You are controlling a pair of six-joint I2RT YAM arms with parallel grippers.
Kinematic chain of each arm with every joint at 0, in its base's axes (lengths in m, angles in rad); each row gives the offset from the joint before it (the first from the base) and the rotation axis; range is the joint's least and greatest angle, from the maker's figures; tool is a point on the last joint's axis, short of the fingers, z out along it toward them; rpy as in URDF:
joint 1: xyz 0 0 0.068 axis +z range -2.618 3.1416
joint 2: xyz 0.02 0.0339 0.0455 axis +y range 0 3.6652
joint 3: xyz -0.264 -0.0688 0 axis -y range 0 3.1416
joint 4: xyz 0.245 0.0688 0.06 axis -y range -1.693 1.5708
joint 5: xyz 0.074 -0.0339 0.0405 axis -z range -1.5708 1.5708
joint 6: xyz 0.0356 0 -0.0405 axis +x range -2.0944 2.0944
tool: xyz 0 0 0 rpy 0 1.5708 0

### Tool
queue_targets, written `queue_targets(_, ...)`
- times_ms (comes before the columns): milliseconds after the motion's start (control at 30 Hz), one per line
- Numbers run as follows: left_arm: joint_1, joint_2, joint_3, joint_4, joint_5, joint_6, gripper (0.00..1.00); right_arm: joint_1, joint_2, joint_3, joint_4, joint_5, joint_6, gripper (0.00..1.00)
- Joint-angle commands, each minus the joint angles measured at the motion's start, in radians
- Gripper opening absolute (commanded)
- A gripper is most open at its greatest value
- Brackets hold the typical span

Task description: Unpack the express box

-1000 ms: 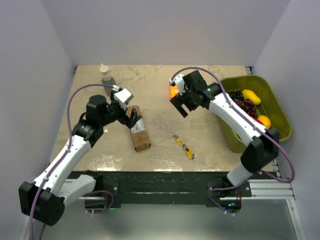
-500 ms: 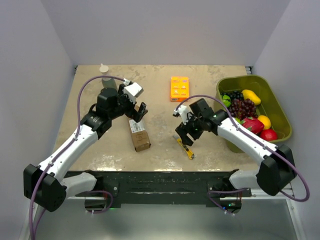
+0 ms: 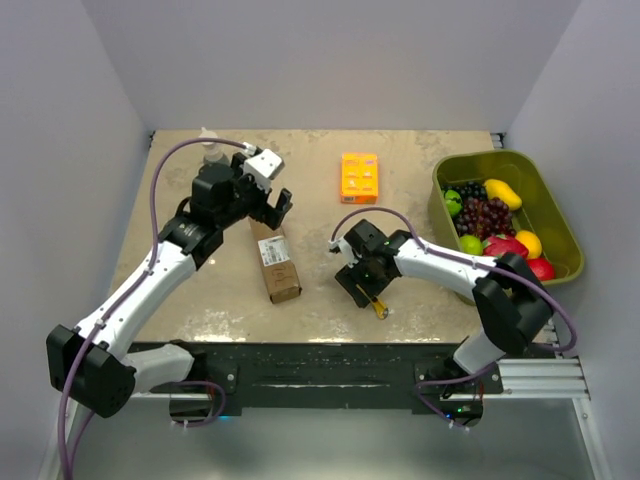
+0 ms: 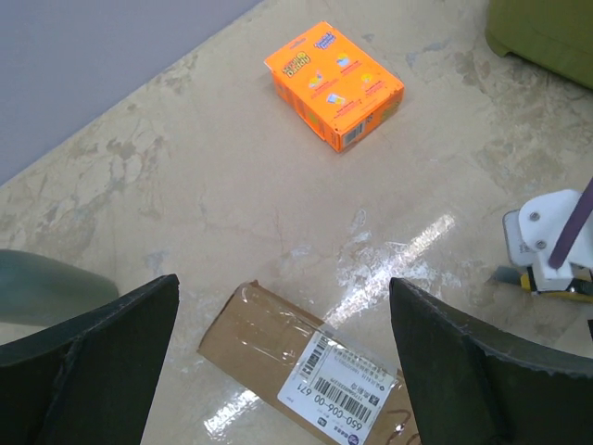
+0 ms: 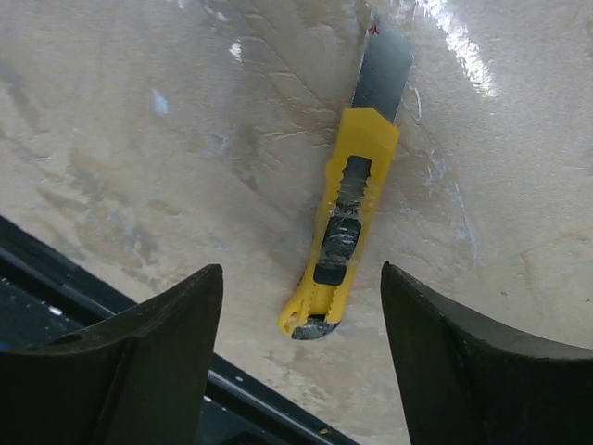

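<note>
**Task status.** The express box [image 3: 278,262] lies flat on the worktop [image 3: 320,215], label up, below the left claw [image 3: 272,206]. Clear tape covers its top face in the left wrist view and the flaps are shut, so nothing is unpacked yet. Cutting the tape, opening the flaps and removing the contents all appear to be left.

**Claw states.** The left claw is released, jaws wide, and hovers over the far end of the box without touching it. The right claw [image 5: 298,278] is also released. Its jaws straddle the yellow knife [image 5: 347,222] and do not grip it.

**Edges and clearance.** The knife lies close to the near edge of the worktop, with the dark frame rail [image 5: 56,278] just beyond it. Bare worktop separates the knife from the box. The orange box [image 3: 359,176] and the green tub [image 3: 500,158] stand well apart from both.
</note>
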Motion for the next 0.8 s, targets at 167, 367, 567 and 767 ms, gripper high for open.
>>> queue_targets(167, 0.037, 0.003, 0.098, 0.068, -0.041, 0.014, 1.0, 0.012, 0.098, 0.043, -0.003, 0.05, 0.049, 0.57)
queue_targets(367, 0.051, 0.003, 0.12, 0.057, -0.023, 0.006, 1.0, 0.015, 0.121, 0.046, -0.004, 0.059, 0.054, 0.34)
queue_targets(567, 0.07, 0.001, 0.127, 0.037, 0.016, -0.023, 1.0, 0.015, 0.063, 0.095, -0.017, 0.119, -0.062, 0.1)
queue_targets(767, 0.07, -0.04, 0.04, 0.089, 0.186, 0.043, 1.0, 0.0, 0.011, 0.228, -0.012, 0.159, -0.294, 0.02)
